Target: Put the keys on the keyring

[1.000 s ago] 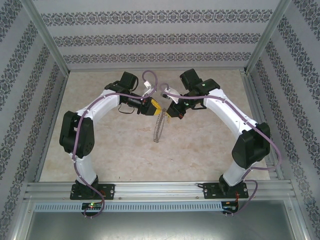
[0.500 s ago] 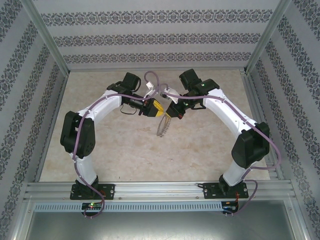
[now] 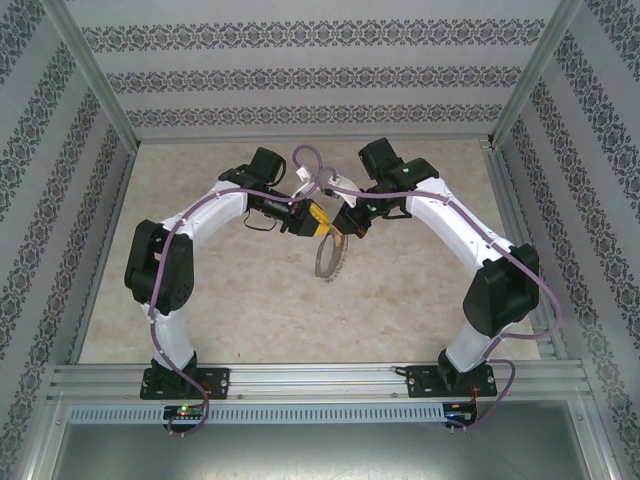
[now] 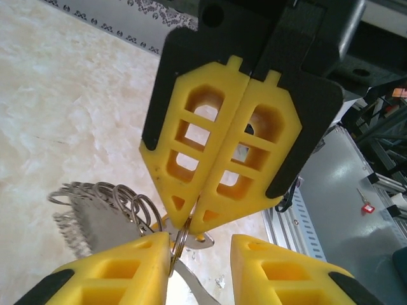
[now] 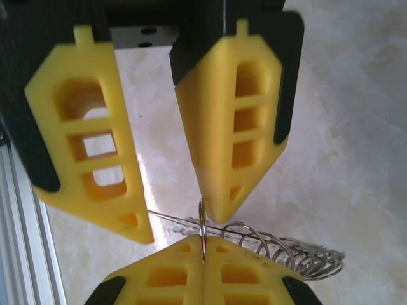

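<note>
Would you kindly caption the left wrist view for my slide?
Right fingers pinch the keyring; left fingers open beside it.

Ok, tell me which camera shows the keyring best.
Top external: the whole keyring shows in outline, though small. Left wrist shows a close stretch of its small rings at lower left; right wrist shows one loop pinched in the shut right gripper and more rings trailing right.

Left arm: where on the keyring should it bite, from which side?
Probably the bare wire beside the pinch of the right gripper, approached head-on from opposite it. That stretch is free, while the small rings crowd the other side of the keyring.
</note>
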Tool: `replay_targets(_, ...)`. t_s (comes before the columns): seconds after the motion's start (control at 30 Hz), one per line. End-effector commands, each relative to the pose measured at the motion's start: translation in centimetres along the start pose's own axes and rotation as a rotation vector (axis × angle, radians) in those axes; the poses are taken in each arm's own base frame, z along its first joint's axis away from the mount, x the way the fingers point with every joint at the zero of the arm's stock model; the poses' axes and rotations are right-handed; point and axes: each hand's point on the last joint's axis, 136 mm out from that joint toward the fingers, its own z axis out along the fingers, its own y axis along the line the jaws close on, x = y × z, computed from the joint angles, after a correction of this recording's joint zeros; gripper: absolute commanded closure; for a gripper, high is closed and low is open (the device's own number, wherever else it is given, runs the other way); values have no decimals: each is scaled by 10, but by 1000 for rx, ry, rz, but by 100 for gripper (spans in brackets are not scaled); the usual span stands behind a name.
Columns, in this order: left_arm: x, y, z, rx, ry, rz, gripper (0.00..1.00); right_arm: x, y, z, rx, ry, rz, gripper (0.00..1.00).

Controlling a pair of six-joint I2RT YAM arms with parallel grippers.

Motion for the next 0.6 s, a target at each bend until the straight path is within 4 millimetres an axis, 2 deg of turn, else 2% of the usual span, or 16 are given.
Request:
replay_targets(0.0,1,-2,6,28,3,-1,69,-12,7,-4,-1,-48,-57,100)
replay_targets(0.13,-1,-1,7,25,-3,7,70,-13,6,-3,1,-51,-57,100)
replay_targets(0.3,-6,0,10,25,-11,19,79,-13,6,-3,5,-51,-59,100)
replay_targets(0.57,-4,-1,16,32,1,17,87,-13,6,-4,11,-58,-62,100)
